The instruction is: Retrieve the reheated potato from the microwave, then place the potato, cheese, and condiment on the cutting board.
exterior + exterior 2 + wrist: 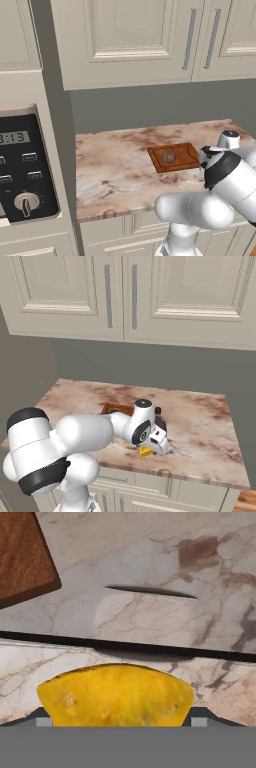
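Cheese point(116, 695) on marble table point(115, 170) near front edge, just right of cutting board point(174, 157). Jaws of gripper point(148, 451) straddle cheese, spread either side; contact unclear. Potato point(169, 157) sits on board. Microwave point(22, 172) at left.

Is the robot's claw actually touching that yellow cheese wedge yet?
Cannot tell. In the hand view the cheese sits between the gripper tips, hiding where they would meet. The right base view shows the hand low over it, nothing plainer.
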Robot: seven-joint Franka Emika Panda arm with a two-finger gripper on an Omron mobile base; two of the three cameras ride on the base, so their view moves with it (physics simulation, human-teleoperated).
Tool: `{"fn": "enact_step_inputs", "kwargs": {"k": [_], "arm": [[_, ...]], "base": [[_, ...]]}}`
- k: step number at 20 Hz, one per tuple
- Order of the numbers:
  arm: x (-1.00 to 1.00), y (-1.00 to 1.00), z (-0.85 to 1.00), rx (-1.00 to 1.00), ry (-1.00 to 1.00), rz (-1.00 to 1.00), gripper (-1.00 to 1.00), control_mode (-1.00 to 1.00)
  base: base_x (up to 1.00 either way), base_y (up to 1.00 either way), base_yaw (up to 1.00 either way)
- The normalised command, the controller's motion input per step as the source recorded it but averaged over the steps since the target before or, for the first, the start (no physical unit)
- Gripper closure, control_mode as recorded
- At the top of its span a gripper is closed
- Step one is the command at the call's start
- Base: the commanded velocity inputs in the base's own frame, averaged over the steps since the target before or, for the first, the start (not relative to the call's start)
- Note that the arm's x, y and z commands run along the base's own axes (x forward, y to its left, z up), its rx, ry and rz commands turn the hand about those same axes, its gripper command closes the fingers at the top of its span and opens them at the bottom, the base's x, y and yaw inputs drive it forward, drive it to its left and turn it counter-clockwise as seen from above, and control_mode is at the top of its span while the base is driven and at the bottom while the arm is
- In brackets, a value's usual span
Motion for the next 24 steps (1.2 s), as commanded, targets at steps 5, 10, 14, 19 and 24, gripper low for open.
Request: {"fn": "enact_step_inputs", "kwargs": {"k": [5,10,14,19,24], "arm": [[-0.08,0.02,-0.09,0.0,0.0,0.0,1.0,-1.0],[-0.34,0.12,0.01,0.0,0.0,0.0,1.0,-1.0],[-0.34,0.25,0.18,0.01,0.0,0.0,1.0,-1.0],[-0.05,0.43,0.23,0.0,0.0,0.0,1.0,-1.0],[0.14,0.41,0.23,0.0,0.0,0.0,1.0,-1.0]], "base": [[0.0,0.0,0.0],[0.0,0.0,0.0],[0.0,0.0,0.0],[0.0,0.0,0.0],[0.0,0.0,0.0]]}}
